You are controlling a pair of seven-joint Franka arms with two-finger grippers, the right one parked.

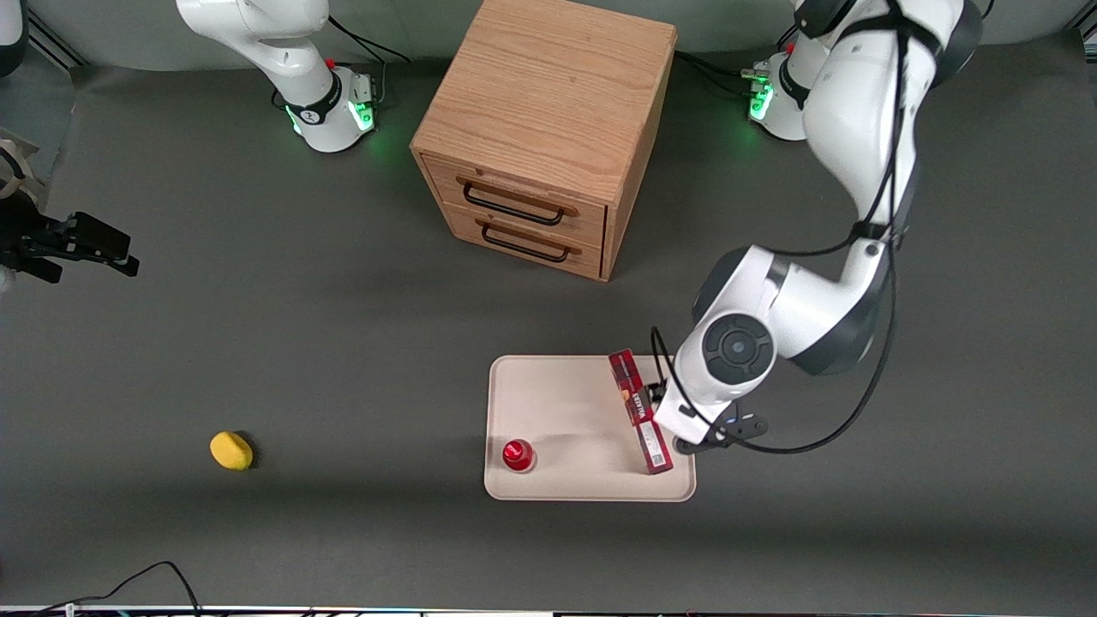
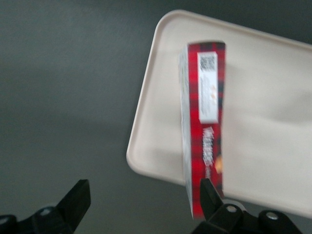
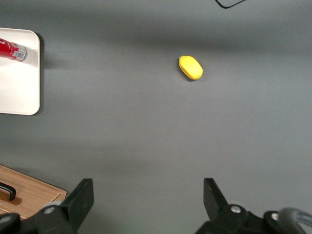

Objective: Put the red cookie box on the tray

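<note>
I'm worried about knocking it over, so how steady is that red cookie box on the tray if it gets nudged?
The red cookie box stands on a narrow long edge on the tray, so it probably tips easily. The open gripper is raised well above it.

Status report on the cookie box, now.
Gripper open, just off the tray's edge. Red cookie box on tray, standing on its long edge, released. Red-capped item also on tray, well apart.

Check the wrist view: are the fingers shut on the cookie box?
No, the gripper is open, with the red cookie box standing on the tray well below the fingers.
</note>
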